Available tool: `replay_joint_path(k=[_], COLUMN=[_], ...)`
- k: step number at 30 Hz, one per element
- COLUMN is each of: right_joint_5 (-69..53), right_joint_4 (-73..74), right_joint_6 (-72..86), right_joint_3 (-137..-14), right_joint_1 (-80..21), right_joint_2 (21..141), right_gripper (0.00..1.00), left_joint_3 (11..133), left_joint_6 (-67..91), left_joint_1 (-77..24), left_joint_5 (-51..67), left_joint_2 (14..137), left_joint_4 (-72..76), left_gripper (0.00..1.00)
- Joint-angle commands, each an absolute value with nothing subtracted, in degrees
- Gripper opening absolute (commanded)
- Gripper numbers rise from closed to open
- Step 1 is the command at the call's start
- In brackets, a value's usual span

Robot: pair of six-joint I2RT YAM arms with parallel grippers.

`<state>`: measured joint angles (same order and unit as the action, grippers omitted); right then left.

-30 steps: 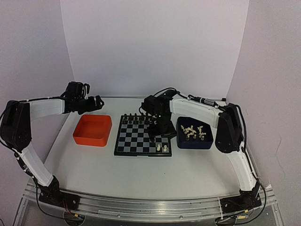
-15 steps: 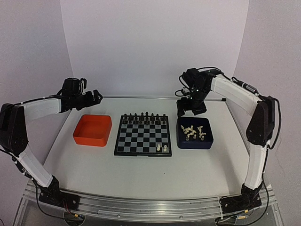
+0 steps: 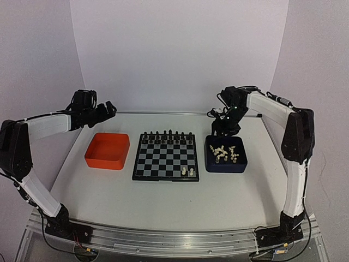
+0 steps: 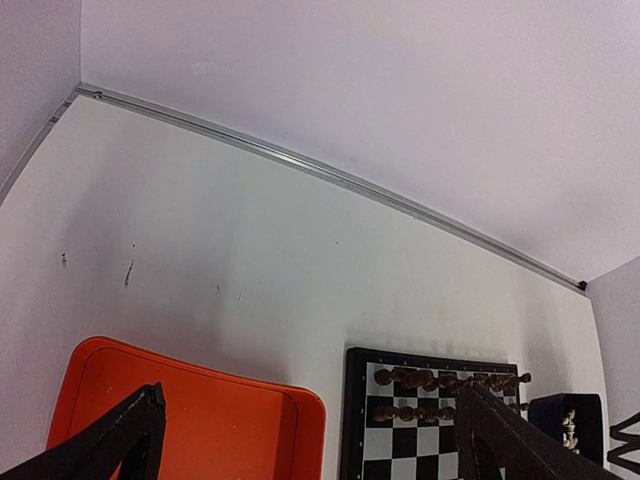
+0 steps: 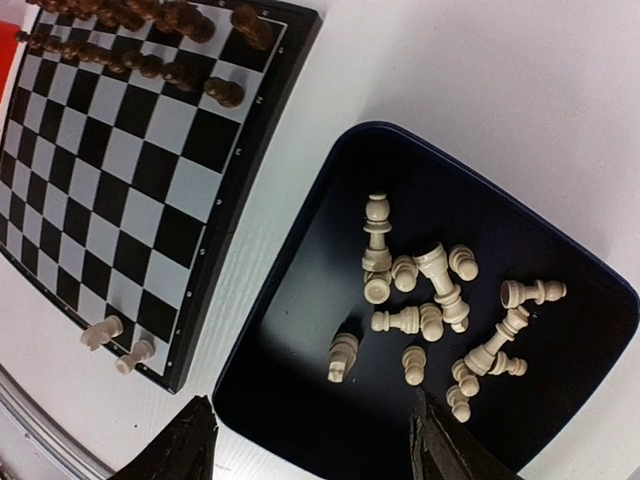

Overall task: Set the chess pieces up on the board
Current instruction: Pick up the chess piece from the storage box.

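Mostly cream chess pcs [image 5: 432,275] lie jumbled in dk-blue tray [image 5: 300,335].

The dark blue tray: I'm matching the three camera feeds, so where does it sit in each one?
Top external: the dark blue tray is right of centre, just right of the board.
Left wrist: small, at the bottom right corner, past the board's right edge.
Right wrist: it fills the lower right, with chess pieces heaped inside.
Shared landmark: the board's rows of black chessmen.
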<state>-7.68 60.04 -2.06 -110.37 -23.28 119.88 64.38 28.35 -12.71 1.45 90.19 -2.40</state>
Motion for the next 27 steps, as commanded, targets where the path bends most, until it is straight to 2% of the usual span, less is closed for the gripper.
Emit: replay_joint_path(k=[1,12,27], right_joint_5=[-9.5,-7.3,-11.0], right_joint_4=[59.3,58.5,55.3], right_joint_6=[-4.5,-6.5,-7.3], right_joint_3=[-112.8,-116.5,-116.9], right_joint_1=[-22.3,-21.9,-20.8], right_joint_2=[123.6,129.7,133.3], right_gripper=[0.62,0.58,0.43], left_joint_3=[65.2,68.3,69.3], left_joint_6=[30.7,32.8,34.0], left_joint_1=[-12.8,-12.9,-13.7], left_joint_5=[-2.1,-1.8,-2.3], left_joint_2=[90.6,95.5,97.1], left_joint_4=[-0.3,-0.2,-0.3], left_gripper=[1.00,1.00,1.00])
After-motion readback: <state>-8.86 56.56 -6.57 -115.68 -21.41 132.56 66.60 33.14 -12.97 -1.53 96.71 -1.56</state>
